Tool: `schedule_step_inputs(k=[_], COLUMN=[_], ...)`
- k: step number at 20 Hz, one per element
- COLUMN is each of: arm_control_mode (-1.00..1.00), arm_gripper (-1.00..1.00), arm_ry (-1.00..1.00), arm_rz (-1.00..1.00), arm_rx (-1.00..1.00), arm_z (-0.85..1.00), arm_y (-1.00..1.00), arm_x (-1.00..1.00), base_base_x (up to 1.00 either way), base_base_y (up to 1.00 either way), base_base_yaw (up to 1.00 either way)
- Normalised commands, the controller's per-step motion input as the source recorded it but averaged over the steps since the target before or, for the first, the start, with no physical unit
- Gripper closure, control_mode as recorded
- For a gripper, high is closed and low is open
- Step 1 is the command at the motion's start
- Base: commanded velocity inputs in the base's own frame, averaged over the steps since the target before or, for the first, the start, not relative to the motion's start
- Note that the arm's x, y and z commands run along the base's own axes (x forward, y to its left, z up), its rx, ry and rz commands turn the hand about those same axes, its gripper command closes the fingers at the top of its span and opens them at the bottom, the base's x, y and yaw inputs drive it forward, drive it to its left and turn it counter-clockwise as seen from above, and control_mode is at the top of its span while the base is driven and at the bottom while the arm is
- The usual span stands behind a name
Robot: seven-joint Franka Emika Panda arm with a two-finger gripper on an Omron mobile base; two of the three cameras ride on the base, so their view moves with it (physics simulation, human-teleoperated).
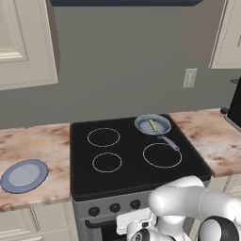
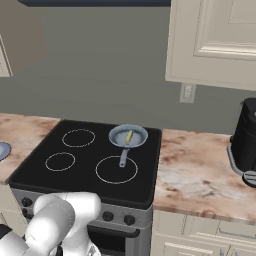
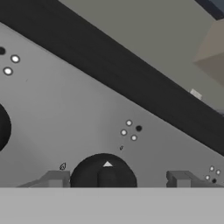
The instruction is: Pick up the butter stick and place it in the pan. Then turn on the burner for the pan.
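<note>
The blue-grey pan sits on the stove's back right burner, its thin handle pointing toward the front. The pale yellow butter stick lies inside it. My gripper is down at the stove's front panel, with the arm folded low in both base views. It stands open, and its fingertips flank a black knob without touching it. A small white pointer mark shows at the top of that knob.
More knobs line the grey front panel. A flat blue plate lies on the left counter. A black appliance stands on the right counter. Upper cabinets hang on both sides.
</note>
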Motion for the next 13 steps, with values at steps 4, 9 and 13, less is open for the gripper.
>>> schedule_step_inputs(k=[4, 9, 13], arm_control_mode=[-1.0, -1.0, -1.0], arm_gripper=[-1.0, -1.0, -1.0], arm_ry=[-0.05, -0.06, -0.07], arm_rz=[-0.02, -0.01, 0.0], arm_rx=[0.13, 0.08, 0.06], arm_z=[-0.03, 0.0, 0.0], arm_y=[-0.14, -0.06, -0.02], arm_x=[0.35, 0.42, 0.33], base_base_x=[0.0, 0.0, 0.0], base_base_y=[0.0, 0.0, 0.0], base_base_yaw=[0.0, 0.0, 0.0])
